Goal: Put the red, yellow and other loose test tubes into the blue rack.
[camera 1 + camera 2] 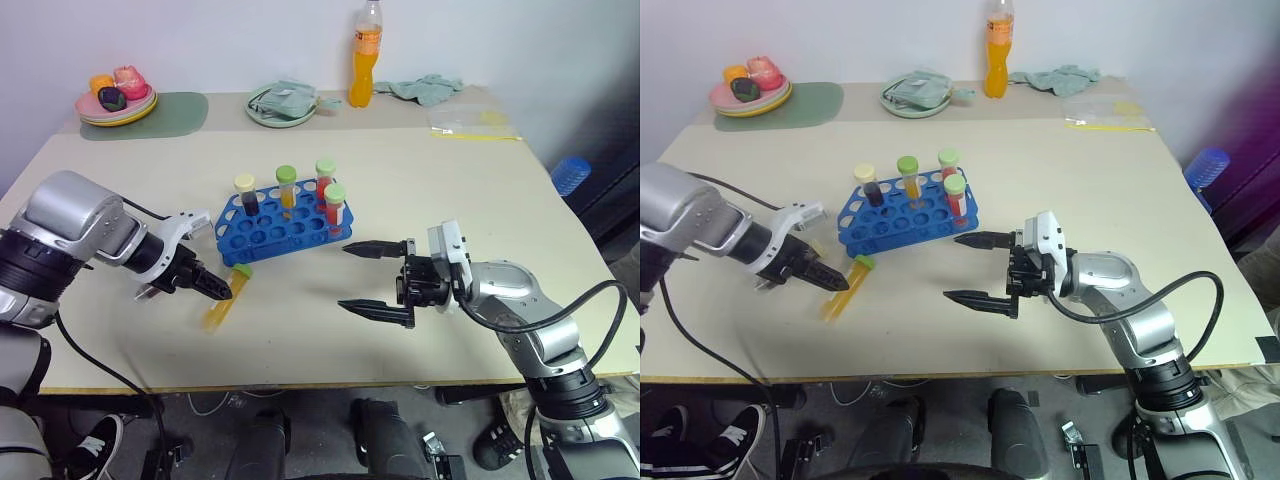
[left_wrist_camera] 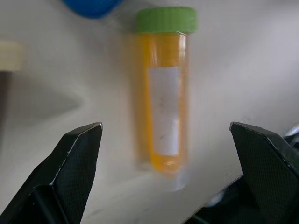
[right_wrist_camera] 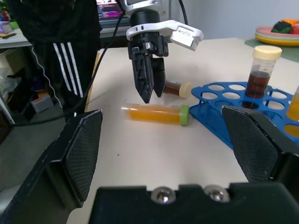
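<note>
One yellow tube (image 1: 227, 300) is seen lying flat on the table (image 1: 420, 180) just in front of the blue rack (image 1: 272, 228), where four capped tubes stand. The left gripper (image 1: 212, 287) is poised above it, fingers spread; the right gripper (image 1: 368, 280) is held agape over bare tabletop.

Looking down on a yellow test tube (image 2: 163, 112) with green cap (image 2: 166, 19), lying flat on the pale table (image 2: 243, 70); straddling it with two black fingers (image 2: 74, 158) spread wide, not touching.
</note>
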Motion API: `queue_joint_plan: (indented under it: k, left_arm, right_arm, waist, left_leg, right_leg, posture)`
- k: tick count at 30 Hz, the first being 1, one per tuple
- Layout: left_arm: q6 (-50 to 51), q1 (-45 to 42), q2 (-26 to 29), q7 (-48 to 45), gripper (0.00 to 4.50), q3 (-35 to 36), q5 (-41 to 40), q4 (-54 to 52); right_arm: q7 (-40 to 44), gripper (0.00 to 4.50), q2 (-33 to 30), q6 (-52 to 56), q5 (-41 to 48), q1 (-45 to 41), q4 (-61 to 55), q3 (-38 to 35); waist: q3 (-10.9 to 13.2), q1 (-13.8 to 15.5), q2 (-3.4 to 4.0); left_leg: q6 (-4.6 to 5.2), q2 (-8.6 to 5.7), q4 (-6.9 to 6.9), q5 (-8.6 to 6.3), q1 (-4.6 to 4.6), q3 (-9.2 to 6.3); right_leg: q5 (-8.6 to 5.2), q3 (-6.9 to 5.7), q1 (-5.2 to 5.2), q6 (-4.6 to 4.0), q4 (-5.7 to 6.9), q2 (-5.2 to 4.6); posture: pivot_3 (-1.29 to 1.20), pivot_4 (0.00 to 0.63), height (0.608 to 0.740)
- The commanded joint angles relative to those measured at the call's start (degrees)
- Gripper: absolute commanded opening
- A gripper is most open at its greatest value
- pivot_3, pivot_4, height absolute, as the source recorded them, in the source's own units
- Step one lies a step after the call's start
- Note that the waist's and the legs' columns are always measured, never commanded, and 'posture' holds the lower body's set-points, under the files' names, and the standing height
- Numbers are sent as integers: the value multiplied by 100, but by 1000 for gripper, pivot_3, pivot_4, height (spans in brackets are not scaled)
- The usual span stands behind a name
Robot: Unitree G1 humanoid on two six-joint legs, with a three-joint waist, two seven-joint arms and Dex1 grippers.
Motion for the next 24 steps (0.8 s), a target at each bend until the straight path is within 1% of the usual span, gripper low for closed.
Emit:
queue_joint_plan:
  k: [1,3,6,7,8,10,11,12,13,16,19,22,24]
  left_arm:
    - [-391,-202,-222,-389,4500,-380,495,370]
    - [-495,-197,-313,-554,4500,-490,650,454]
    - [-517,-169,-399,-761,3683,-540,796,519]
    - [-525,-147,-421,-791,3236,-530,846,536]
    - [-529,-119,-426,-818,2648,-523,882,528]
    - [-550,-47,-397,-882,1747,-494,935,447]
    - [-555,-16,-368,-894,1158,-474,959,394]
    - [-515,4,-346,-860,776,-381,973,406]
    - [-501,23,-317,-805,674,-297,1013,417]
    - [-346,103,-213,-663,674,18,1018,309]
    - [42,364,-166,-244,674,819,944,10]
    - [164,788,-51,144,674,1512,890,-783]
    - [-113,1340,-83,529,674,2210,940,-1627]
  right_arm:
    - [-84,4481,21,8,53,-57,-310,-71]
    - [-135,4481,23,48,73,-70,-365,-76]
    - [-204,4500,15,118,103,-66,-448,-96]
    - [-215,4500,11,132,105,-61,-467,-100]
    - [-227,4500,11,137,99,-55,-481,-98]
    - [-259,4500,20,146,79,-66,-478,-87]
    - [-277,4500,24,147,68,-75,-466,-84]
    - [-285,4500,26,134,49,-88,-438,-80]
    - [-286,4500,23,108,27,-97,-418,-76]
    - [-289,4500,10,83,1,-98,-372,-85]
    - [-285,4500,-5,45,-23,-91,-339,-109]
    - [-263,4500,-55,38,-27,-41,-363,-143]
    - [-259,4500,-82,30,-41,-27,-364,-173]
  waist:
    - [0,-1,0]
    - [0,-6,0]
    - [-1,-7,1]
    - [-1,-7,1]
    - [-1,-7,1]
    - [-1,-7,0]
    - [-1,-9,1]
    - [-1,-11,0]
    - [-1,-14,0]
    - [-1,-17,0]
    - [0,-22,0]
    - [0,-14,0]
    - [0,-10,0]
  left_leg:
    - [0,0,0,0,-1,0]
    - [0,0,1,0,-2,-1]
    - [0,1,0,0,1,-1]
    - [0,1,0,0,1,-2]
    - [1,1,1,0,0,-2]
    - [0,1,1,0,0,-2]
    - [1,1,1,0,0,-2]
    - [1,1,1,0,1,-2]
    - [1,1,1,0,1,-2]
    - [1,1,1,0,2,-2]
    - [1,2,1,1,2,-3]
    - [1,1,2,0,1,-5]
    - [1,1,2,0,1,-4]
  right_leg:
    - [0,0,0,0,0,0]
    - [1,0,0,1,1,0]
    - [3,0,-1,6,6,0]
    - [3,0,-1,6,7,0]
    - [3,0,-1,6,7,0]
    - [3,0,-1,7,7,0]
    - [3,0,-1,7,8,0]
    - [3,0,-1,7,9,0]
    - [3,0,-1,8,9,0]
    - [5,0,-1,12,10,0]
    - [8,0,-3,18,12,0]
    - [8,0,-3,21,16,0]
    - [8,0,-2,22,13,-3]
  posture:
    - [0,150,740]
    - [0,150,740]
    - [0,150,740]
    - [0,150,740]
    - [0,150,740]
    - [0,150,740]
    - [0,150,740]
    - [0,150,740]
    - [0,150,740]
    - [0,150,740]
    - [0,150,740]
    - [0,150,740]
    - [0,150,740]
